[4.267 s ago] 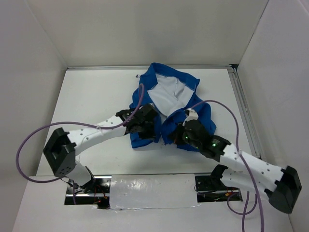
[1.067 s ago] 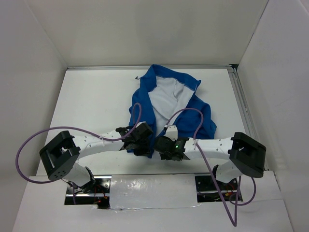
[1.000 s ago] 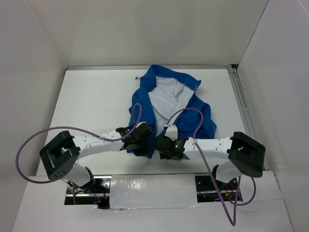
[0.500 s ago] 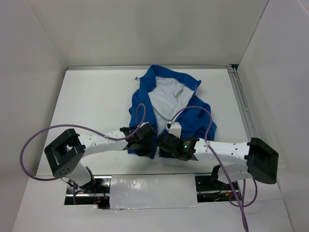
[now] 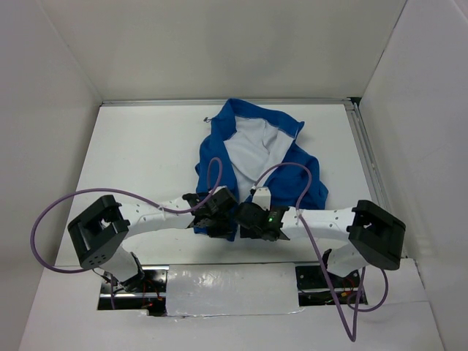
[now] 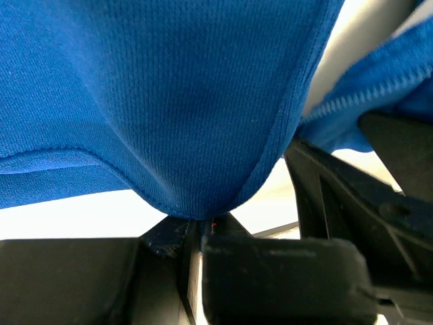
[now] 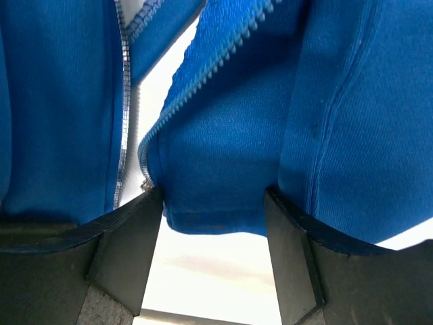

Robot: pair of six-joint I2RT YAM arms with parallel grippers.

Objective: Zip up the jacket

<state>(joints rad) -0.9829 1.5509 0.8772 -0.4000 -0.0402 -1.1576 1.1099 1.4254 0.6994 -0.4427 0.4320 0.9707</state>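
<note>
Royal-blue jacket (image 5: 256, 150) lying unzipped on the white tabletop (image 5: 146, 153), collar far, hem toward the arm bases.
Left fingers (image 6: 270, 277) pressed together on one front panel's bottom corner; right fingers (image 7: 128, 237) spread either side of the other panel's hem, beside the zipper teeth (image 7: 216, 64).

"How is the light from above?"

"Bright and even. The white table (image 5: 139, 153) reads clean with no glare, and only faint soft shadows hug the jacket (image 5: 300, 172). Detail is a little soft."

"And the wrist views?"

"Both are dimmer up close. The weave and stitching are crisp in mid-frame, while the dark fingers (image 6: 284, 271) nearest each lens blur, as on the right (image 7: 122, 250). The background past the hem blows out white."
</note>
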